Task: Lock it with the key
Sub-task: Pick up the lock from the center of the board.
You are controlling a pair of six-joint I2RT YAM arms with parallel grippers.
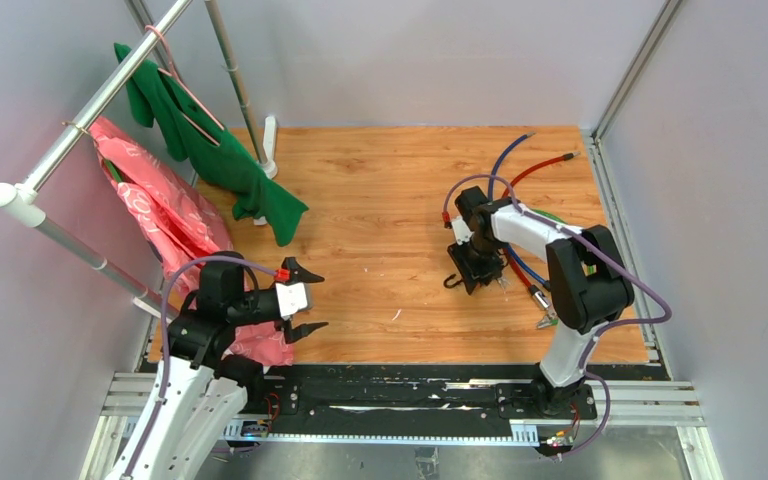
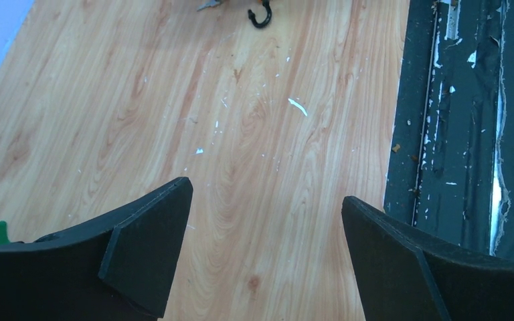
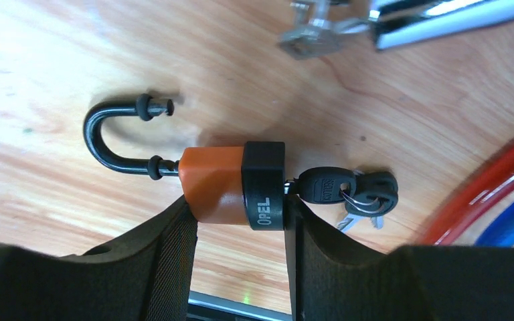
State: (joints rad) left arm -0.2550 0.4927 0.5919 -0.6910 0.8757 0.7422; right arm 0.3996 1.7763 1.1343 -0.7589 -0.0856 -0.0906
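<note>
On the tabletop [image 1: 380, 200], padlock [image 3: 231, 186] clamped lengthwise in right gripper [image 3: 239, 212], shackle [image 3: 100, 144] leftward, key [image 3: 328, 185] rightward; left gripper [image 2: 268, 195] apart.

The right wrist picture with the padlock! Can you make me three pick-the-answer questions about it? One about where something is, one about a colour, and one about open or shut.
1. Where is the key?
A. Stuck into the end of the padlock
B. Hooked on the shackle
C. Lying apart from the padlock

2. What colour is the padlock's body, next to its black band?
A. Green
B. Orange
C. White

3. How is the shackle?
A. Snapped shut
B. Open
C. Missing

Answers:
1. A, because the key's black head sticks out of the padlock's end away from the shackle, with more keys on its ring.
2. B, because the part between the shackle and the black band is plain orange.
3. B, because one end of the shackle hangs free outside the body.
</note>
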